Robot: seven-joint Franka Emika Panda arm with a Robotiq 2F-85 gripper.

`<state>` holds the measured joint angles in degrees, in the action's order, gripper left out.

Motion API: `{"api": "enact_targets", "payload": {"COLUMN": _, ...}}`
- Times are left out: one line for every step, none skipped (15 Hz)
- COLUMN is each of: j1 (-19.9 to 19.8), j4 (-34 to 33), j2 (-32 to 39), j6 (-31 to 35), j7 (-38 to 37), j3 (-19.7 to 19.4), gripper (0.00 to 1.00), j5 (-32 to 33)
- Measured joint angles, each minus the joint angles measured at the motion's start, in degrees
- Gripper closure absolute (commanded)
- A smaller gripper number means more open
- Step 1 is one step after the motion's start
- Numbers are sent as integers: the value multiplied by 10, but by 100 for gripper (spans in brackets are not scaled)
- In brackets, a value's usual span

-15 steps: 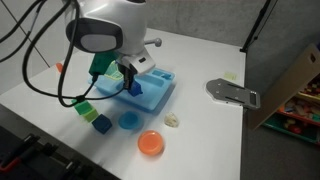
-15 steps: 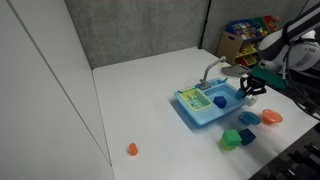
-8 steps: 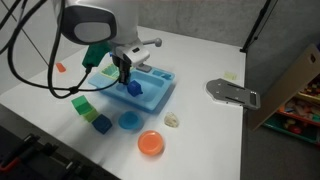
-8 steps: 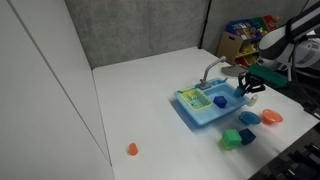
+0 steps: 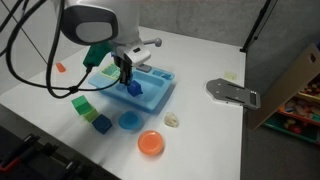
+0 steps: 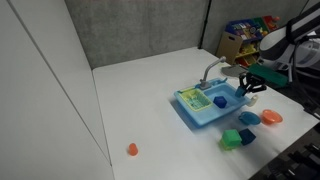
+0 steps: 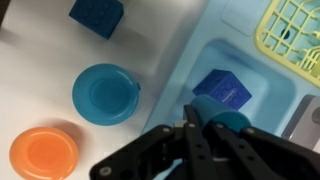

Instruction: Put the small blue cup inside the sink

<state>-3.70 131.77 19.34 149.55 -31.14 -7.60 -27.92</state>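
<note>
Cup [image 7: 222, 90]: 1, in jaws, above sink. Judged light, stiff, slick plastic; grip opposite walls. Gripper [image 7: 194, 116] closed, holding cup.

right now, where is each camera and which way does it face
An exterior view: close above the table, facing the sink; arm and gripper show.
An exterior view: farther off, high, facing the sink; gripper enters at the edge.
Wrist view: straight down on the small blue cup held above the sink; fingers show.
Shared: the sink.
</note>
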Motion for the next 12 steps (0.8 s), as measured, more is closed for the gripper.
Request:
{"api": "enact_targets", "payload": {"j1": 0, "j4": -2, "j2": 0, "j6": 0, "j7": -17, "j3": -6, "gripper": 96, "j5": 16}}
{"api": "enact_targets", "payload": {"j1": 1, "j4": -5, "j2": -1, "j6": 0, "j7": -33, "j3": -13, "gripper": 96, "j5": 33}}
{"api": "enact_targets", "payload": {"j1": 1, "j4": -9, "j2": -2, "j6": -1, "j7": -50, "j3": -20, "gripper": 96, "j5": 51}}
{"api": "enact_targets", "payload": {"j1": 2, "j4": -13, "j2": -3, "j6": -3, "j7": -64, "j3": -26, "gripper": 96, "j5": 69}}
{"api": "enact_targets", "payload": {"j1": 3, "j4": -18, "j2": -4, "j6": -6, "j7": -78, "j3": -32, "gripper": 96, "j5": 87}}
{"api": "enact_targets", "payload": {"j1": 3, "j4": -23, "j2": -5, "j6": -10, "j7": -89, "j3": -36, "gripper": 96, "j5": 101}}
{"api": "enact_targets", "payload": {"j1": 3, "j4": -29, "j2": -5, "j6": -13, "j7": -98, "j3": -38, "gripper": 96, "j5": 115}}
{"api": "enact_targets", "payload": {"j1": 4, "j4": -35, "j2": -5, "j6": -14, "j7": -106, "j3": -39, "gripper": 96, "j5": 127}}
{"api": "enact_targets", "payload": {"j1": 6, "j4": -40, "j2": -5, "j6": -15, "j7": -112, "j3": -39, "gripper": 96, "j5": 136}}
{"api": "enact_targets", "payload": {"j1": 10, "j4": -45, "j2": -5, "j6": -15, "j7": -119, "j3": -39, "gripper": 96, "j5": 147}}
{"api": "enact_targets", "payload": {"j1": 14, "j4": -50, "j2": -5, "j6": -16, "j7": -124, "j3": -39, "gripper": 96, "j5": 155}}
{"api": "enact_targets", "payload": {"j1": 19, "j4": -55, "j2": -4, "j6": -17, "j7": -129, "j3": -39, "gripper": 96, "j5": 163}}
